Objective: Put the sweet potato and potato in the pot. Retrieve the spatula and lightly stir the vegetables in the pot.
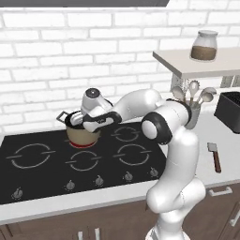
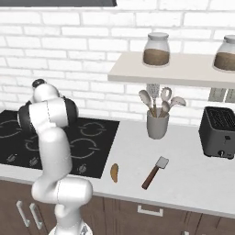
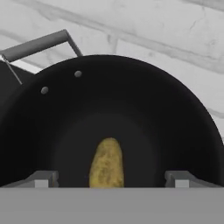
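White brick (image 2: 69, 41) backs a pale counter (image 2: 193, 176) with a black glass hob (image 1: 42, 178) set into it, five ring marks on its surface and a row of five small knobs along the front edge in the left base view. On the back burner stands the pot (image 1: 83, 135), round, tan outside and dark within, with a red glow under its base; one thin grey loop handle (image 1: 62, 116) sticks out on its left. The gripper (image 3: 109, 178) hangs right over the pot's mouth, and the arm's forearm crosses in front of the pot's right side in the left base view. From the hand view the two fingertips (image 3: 41, 179) stand wide apart with nothing between them, and a single yellowish-brown, rough-skinned potato (image 3: 106, 165) lies on the dark bottom of the pot, between the two tips.

Well to the right of the hob, on bare counter, lies the spatula (image 2: 155, 172), flat, with a squarish grey blade and a straight reddish-brown handle, pointing toward the counter's front edge. Just left of it, near the hob's corner, rests one orange-brown, elongated sweet potato (image 2: 114, 172), apart from the spatula. Behind them a grey cylindrical holder (image 2: 157, 123) carries round-headed pale cream spoons and ladles and a grey slotted turner. A black toaster (image 2: 218, 132) sits farther right. A beige shelf (image 2: 137, 73) above bears two glass jars (image 2: 156, 49) with brown contents and pale lids. Brown cabinet fronts (image 2: 183, 220) with light handles run below the counter.
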